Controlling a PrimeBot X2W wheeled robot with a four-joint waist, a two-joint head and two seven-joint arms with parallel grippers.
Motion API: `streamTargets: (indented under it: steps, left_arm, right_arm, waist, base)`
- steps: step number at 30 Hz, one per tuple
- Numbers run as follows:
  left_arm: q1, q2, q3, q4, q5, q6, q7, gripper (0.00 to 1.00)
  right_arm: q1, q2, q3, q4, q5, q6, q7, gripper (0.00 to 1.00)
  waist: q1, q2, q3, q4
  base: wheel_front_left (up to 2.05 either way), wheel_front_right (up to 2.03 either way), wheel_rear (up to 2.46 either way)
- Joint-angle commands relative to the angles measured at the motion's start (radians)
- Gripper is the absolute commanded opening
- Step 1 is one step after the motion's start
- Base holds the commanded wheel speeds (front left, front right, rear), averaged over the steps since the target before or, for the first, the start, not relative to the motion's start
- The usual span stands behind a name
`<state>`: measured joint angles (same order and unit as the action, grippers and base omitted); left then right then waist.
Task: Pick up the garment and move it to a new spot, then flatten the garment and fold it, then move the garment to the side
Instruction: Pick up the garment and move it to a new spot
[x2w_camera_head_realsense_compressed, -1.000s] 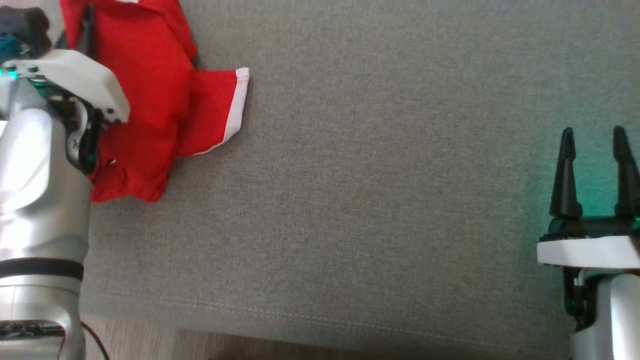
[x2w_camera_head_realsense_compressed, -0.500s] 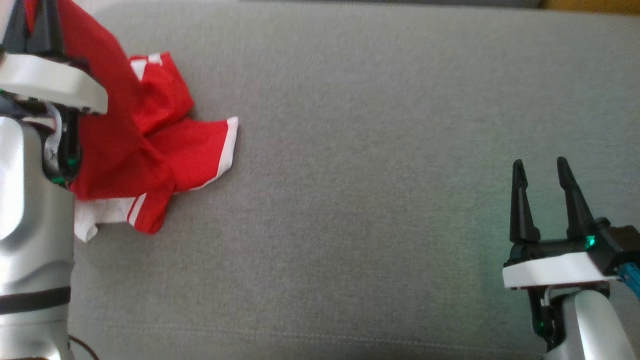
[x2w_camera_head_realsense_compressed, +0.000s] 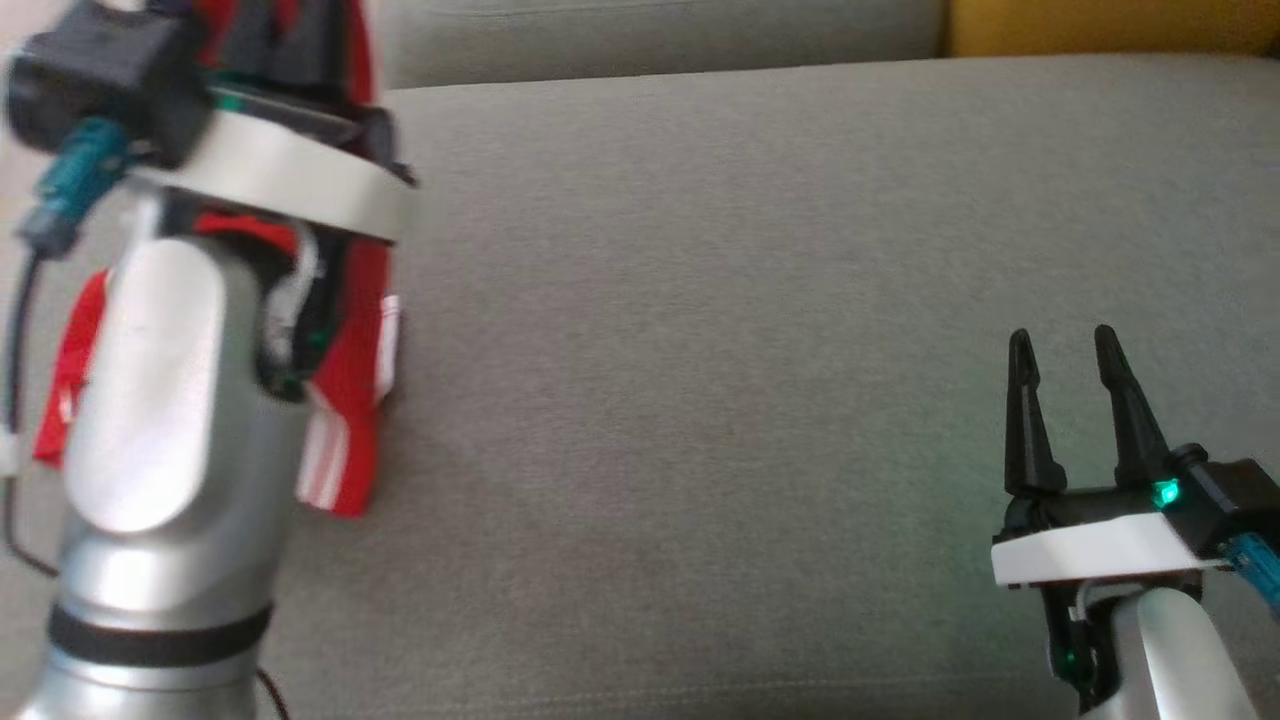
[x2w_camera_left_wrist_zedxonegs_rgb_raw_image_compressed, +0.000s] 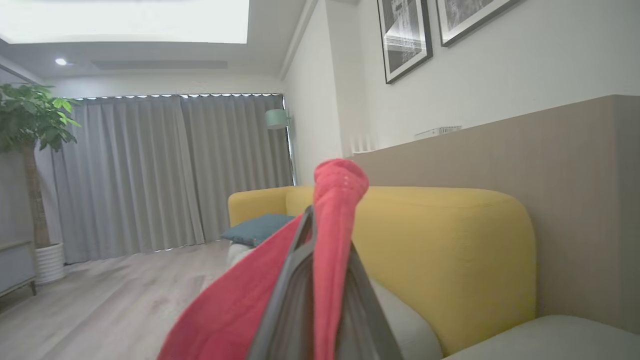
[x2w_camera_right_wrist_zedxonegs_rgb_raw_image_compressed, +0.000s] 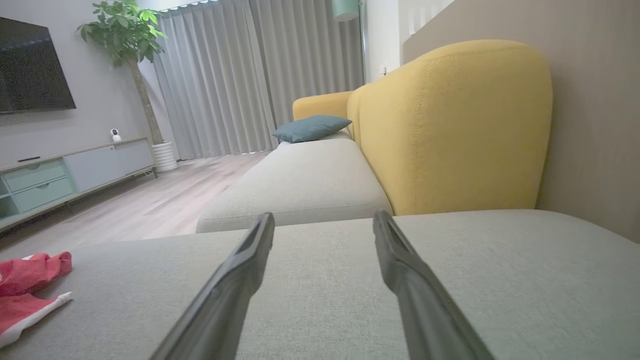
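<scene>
My left hand is closed to a narrow setting on the red garment. In the left wrist view, the two dark fingers meet at their tips with a fold of the cloth pinched between them. The fabric bulges over the tips as a rounded roll and drapes down the left side of the fingers. In the head view the garment hangs behind the silver forearm at the left end of the sofa seat, with white stripes visible near its lower edge. That view is blurred around the left wrist, so I cannot tell there whether the hanging end touches the seat. In the right wrist view, a crumpled red portion with a white hem lies on the seat at the lower left. My right hand is spread wide and holds nothing. Its tapered black fingers stand apart above the seat, well clear of the garment. The garment is a soft knit with small perforations near the pinched fold. The seat is a grey woven cushion with a flat top. The backrest is yellow upholstery with rounded corners and a stitched seam. A teal cushion lies on the far seat section.
</scene>
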<state>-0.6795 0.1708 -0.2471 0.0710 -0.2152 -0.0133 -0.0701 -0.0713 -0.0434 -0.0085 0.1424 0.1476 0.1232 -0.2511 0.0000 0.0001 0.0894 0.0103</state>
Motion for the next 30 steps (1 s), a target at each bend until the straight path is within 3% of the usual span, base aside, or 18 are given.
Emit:
streamTargets:
  steps: [1, 10, 11, 18, 22, 23, 30]
  left_arm:
    - [-0.063, 0.008, 0.012, -0.031, 0.008, 0.003, 0.008, 0.00]
    - [-0.129, -0.090, -0.090, 0.104, 0.016, 0.028, -0.032, 0.00]
    - [-0.129, -0.090, -0.090, 0.104, 0.016, 0.028, -0.032, 0.00]
    - [-0.261, -0.119, -0.215, 0.296, -0.001, 0.042, -0.136, 0.00]
    - [-0.303, -0.120, -0.327, 0.368, -0.086, 0.053, -0.171, 0.00]
    - [-0.309, -0.120, -0.359, 0.395, -0.106, 0.056, -0.173, 1.00]
    - [-0.348, -0.120, -0.469, 0.495, -0.220, 0.093, -0.187, 1.00]
  right_arm:
    - [-0.039, -0.007, 0.029, -0.038, 0.007, 0.008, -0.011, 1.00]
    - [-0.100, -0.007, 0.100, -0.076, 0.050, 0.008, -0.011, 1.00]
    - [-0.100, -0.007, 0.100, -0.076, 0.050, 0.008, -0.011, 1.00]
    - [-0.133, -0.007, 0.212, -0.130, 0.109, 0.008, -0.011, 1.00]
    - [-0.136, -0.007, 0.229, -0.134, 0.124, 0.008, -0.011, 1.00]
    - [-0.137, -0.007, 0.226, -0.135, 0.126, 0.008, -0.011, 1.00]
    - [-0.133, -0.007, 0.188, -0.136, 0.122, 0.008, -0.011, 1.00]
  waist:
    - [0.0000, -0.0001, 0.014, -0.041]
    - [0.0000, -0.0001, 0.087, -0.203]
    - [0.0000, -0.0001, 0.087, -0.203]
    - [0.0000, -0.0001, 0.162, -0.386]
    - [0.0000, -0.0001, 0.174, -0.439]
    - [0.0000, -0.0001, 0.174, -0.444]
    - [0.0000, -0.0001, 0.164, -0.408]
  base:
    - [0.00, 0.00, 0.00]
    - [0.00, 0.00, 0.00]
    - [0.00, 0.00, 0.00]
    - [0.00, 0.00, 0.00]
    - [0.00, 0.00, 0.00]
    - [0.00, 0.00, 0.00]
    - [0.00, 0.00, 0.00]
